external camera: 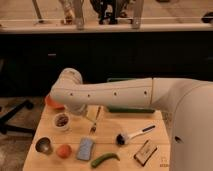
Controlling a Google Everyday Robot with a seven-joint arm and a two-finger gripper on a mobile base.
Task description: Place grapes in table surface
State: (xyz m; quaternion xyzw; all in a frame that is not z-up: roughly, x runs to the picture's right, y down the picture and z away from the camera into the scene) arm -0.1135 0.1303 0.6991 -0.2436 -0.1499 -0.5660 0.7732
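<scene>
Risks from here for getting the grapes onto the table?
1. The tool is hidden behind the bend of the arm, right by the cup holding the grapes, so its grip can't be checked.
2. The fork and orange bowl lie close to the cup; the arm could knock them.

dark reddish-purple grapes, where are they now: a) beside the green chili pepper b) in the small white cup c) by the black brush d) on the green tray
b: the dark reddish-purple grapes sit inside the small white cup near the light tan wooden tabletop's left edge, with the tool just right of the cup, under the white arm.
</scene>
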